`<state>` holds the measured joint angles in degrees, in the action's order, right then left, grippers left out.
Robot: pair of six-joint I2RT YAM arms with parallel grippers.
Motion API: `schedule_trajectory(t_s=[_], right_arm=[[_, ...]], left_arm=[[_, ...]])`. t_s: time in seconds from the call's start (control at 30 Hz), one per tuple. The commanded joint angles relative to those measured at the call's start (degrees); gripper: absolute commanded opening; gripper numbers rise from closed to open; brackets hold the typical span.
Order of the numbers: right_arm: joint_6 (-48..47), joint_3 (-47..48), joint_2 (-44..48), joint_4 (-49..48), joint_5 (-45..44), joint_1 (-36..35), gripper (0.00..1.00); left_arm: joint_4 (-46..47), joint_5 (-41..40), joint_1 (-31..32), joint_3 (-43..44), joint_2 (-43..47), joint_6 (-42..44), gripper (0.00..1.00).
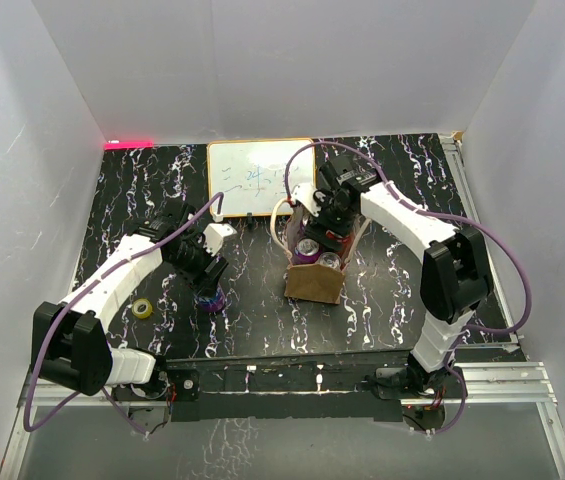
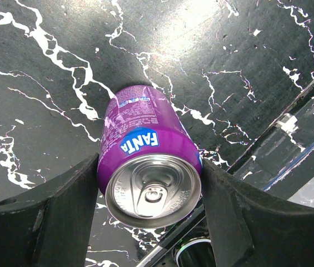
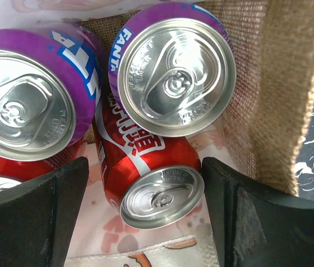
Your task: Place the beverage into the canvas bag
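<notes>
A purple Fanta can stands on the black marbled table, left of centre. My left gripper is down over it, and its fingers press both sides of the can near the top. The tan canvas bag stands at mid-table with cream handles. My right gripper reaches into its mouth. In the right wrist view the jaws stand wide apart around a red cola can with a gap on the left. Two purple Fanta cans sit above it, against the burlap wall.
A white framed whiteboard lies behind the bag. A small yellow tape roll lies inside the bend of the left arm. An aluminium rail runs along the near table edge, and white walls close in three sides.
</notes>
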<state>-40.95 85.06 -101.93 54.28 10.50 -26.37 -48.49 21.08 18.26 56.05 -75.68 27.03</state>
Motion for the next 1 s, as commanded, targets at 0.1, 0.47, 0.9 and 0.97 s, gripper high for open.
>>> schedule_trajectory(t_s=[0.1,0.47,0.9,0.97], right_arm=[[-1.37,0.0,-0.62,-0.49,-0.7,0.28,0.83],[-0.94,1.81,1.56,-0.49,-1.96,-0.14,0.47],[2.26,2.72,4.01,-1.18,-12.53,-4.76,0.28],[2.52,2.83,4.19,-1.28,-13.24,-5.0,0.28]], left_arm=[[-1.43,2.92,0.29,2.13,0.8,0.04,0.03],[-1.43,2.9,0.24,2.23,0.62,0.13,0.03],[-1.43,2.74,0.29,2.32,0.62,0.09,0.03],[-1.43,2.72,0.35,2.41,0.6,0.15,0.03]])
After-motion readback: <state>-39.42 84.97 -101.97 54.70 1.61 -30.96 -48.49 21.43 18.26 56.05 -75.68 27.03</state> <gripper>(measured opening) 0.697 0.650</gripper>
